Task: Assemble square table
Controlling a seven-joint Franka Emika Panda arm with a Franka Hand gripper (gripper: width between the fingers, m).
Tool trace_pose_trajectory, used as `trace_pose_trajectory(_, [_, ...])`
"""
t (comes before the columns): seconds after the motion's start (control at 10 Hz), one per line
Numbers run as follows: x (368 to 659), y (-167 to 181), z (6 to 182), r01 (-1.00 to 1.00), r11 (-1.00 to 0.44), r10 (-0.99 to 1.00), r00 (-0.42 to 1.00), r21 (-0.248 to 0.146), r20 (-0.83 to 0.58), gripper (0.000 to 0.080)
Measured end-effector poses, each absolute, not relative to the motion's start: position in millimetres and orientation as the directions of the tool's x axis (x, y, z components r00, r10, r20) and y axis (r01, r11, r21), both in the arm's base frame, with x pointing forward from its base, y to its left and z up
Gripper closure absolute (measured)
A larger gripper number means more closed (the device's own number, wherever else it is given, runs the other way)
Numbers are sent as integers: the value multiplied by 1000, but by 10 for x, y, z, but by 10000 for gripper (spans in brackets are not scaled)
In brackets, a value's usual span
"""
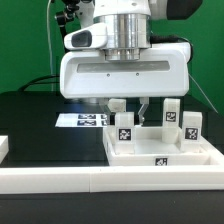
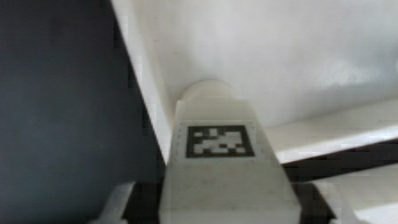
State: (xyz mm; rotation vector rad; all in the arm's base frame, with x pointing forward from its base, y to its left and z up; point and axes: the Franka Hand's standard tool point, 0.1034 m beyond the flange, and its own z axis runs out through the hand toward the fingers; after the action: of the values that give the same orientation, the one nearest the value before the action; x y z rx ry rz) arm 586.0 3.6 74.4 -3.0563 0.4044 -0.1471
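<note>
Gripper (image 1: 128, 108) holding still over the square table's slab (image 1: 160, 152), its fingers set on either side of one white leg (image 1: 123, 125).

The arm hangs straight down, its broad white wrist housing level above the work. In the wrist view the two fingers (image 2: 128, 200) flank the top of the leg (image 2: 217, 150), a smooth white blocky post with a rounded tip; whether they press on it cannot be told (contact is hidden at the picture's edge). The leg bears a small black-and-white square tag, a pattern without readable writing. Directly beneath the gripper lies the slab, white plastic with a raised rim, tagged on its front wall. Beyond the gripper, toward the exterior view's right, two more legs (image 1: 170, 114) stand upright on the slab. Behind it, toward the exterior view's left, the marker board (image 1: 82, 120) lies flat on the black table (image 1: 40, 125). A long white border bar (image 1: 100, 178) runs along the front.
</note>
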Motion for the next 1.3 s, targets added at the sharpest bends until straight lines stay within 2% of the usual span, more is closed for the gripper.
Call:
trace_pose_trajectory(0.3, [5851, 43, 743, -547, -832, -553, 831, -93, 64, 509])
trace_pose_trajectory(0.8, [5843, 67, 739, -844, -525, -850, 526, -112, 21, 509])
trace_pose_trajectory(1.0, [5839, 81, 738, -947, -298, -953, 303, -116, -22, 509])
trace_pose_trajectory(1.1, [5838, 89, 738, -965, -236, -970, 241, -115, -31, 509])
trace_pose_trajectory(1.3, [5836, 101, 738, -994, 2, -998, 5, -105, -65, 509])
